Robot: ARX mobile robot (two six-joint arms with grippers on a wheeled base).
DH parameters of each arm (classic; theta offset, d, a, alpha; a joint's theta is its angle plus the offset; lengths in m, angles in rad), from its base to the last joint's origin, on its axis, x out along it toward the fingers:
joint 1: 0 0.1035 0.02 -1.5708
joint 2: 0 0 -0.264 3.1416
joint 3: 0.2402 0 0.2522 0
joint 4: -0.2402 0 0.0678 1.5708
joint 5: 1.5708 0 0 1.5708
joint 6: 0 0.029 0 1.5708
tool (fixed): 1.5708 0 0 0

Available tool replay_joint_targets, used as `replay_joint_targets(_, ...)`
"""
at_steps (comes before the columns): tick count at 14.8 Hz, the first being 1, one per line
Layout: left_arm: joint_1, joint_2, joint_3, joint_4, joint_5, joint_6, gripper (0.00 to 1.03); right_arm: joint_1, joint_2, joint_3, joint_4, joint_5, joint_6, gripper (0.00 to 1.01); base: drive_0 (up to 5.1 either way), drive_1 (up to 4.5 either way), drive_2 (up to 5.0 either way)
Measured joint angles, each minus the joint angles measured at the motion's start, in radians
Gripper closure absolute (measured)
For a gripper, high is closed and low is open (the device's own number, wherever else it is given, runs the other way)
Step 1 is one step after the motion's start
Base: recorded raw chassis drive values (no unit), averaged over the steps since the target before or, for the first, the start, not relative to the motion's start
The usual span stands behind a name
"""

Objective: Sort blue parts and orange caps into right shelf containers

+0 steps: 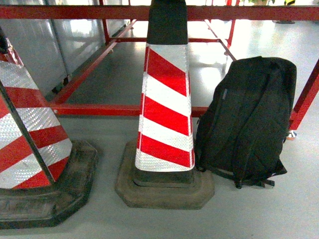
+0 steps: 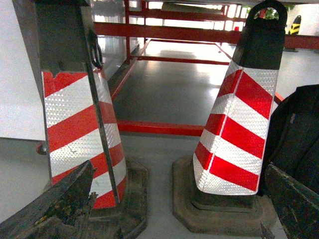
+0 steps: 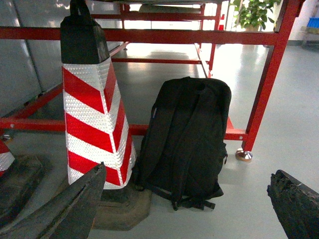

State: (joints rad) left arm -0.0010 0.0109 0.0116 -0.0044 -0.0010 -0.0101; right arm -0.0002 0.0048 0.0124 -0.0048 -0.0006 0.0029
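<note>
No blue parts, orange caps or right shelf containers show in any view. In the left wrist view my left gripper [image 2: 179, 168] is open and empty, its two dark fingers [image 2: 65, 199] spread wide, low over the grey floor between two striped cones. My right gripper [image 3: 187, 173] is open as well, with nothing between its fingers [image 3: 75, 209], facing a black backpack. Neither gripper appears in the head view.
Two red-and-white traffic cones [image 1: 167, 119] [image 1: 30, 144] on black bases stand close in front. A black backpack [image 1: 249, 119] leans beside the middle cone. Behind them runs a low red metal shelf frame [image 1: 99, 109], its leg [image 3: 264, 94] right of the backpack. Grey floor stretches beyond.
</note>
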Motion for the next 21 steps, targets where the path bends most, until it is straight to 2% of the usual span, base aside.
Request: replay_joint_targets(21, 0.0, 0.0, 0.0, 0.0, 0.0, 0.0, 0.05, 0.0, 0.0, 0.0, 0.0, 0.0, 0.0, 0.03, 0.0, 0.0, 0.0)
